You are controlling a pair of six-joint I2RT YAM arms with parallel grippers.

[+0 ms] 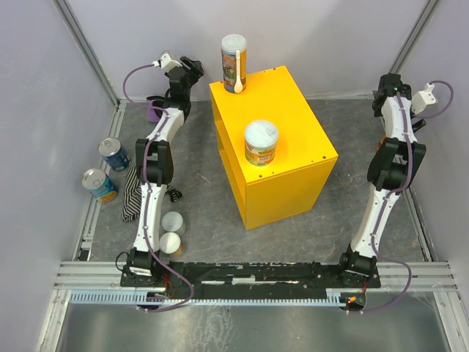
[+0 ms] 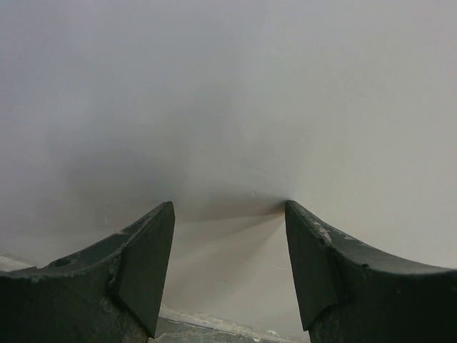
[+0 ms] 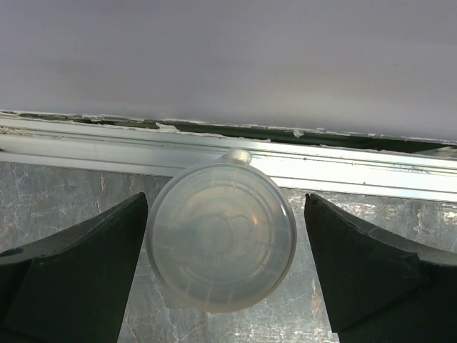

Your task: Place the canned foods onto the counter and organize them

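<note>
So the left arm [image 1: 154,161] is stretched way out toward the far-left corner, elbow low, with the left gripper [image 2: 228,204] raised and looking straight at the grey wall [image 2: 228,93]. Its jaws sit partly apart with nothing between them. The right arm [image 1: 392,161] is reaching out to the far-right corner, wrist tipped down at the floor next to the metal rail [image 3: 228,153]. The right gripper [image 3: 226,196] is spread about as wide as it goes, straddling a clear-lidded can [image 3: 221,246] standing upright between the fingers. There's a visible gap on one side, and the other finger is right up against the lid; can't tell if it's actually touching. Not squeezed, anyway. The yellow counter [image 1: 293,172] sits mid-table and already has a tall tube [image 1: 233,59] on its far-left corner and a pale-lidded tub [image 1: 261,143] near the front-left corner of the top. Off to the left on the floor are a blue-labelled tin [image 1: 113,154] and a second blue tin [image 1: 99,185], beside a striped cloth [image 1: 130,194]. Two more pale-topped tubs [image 1: 172,222] sit close together just by the left arm's base.
</note>
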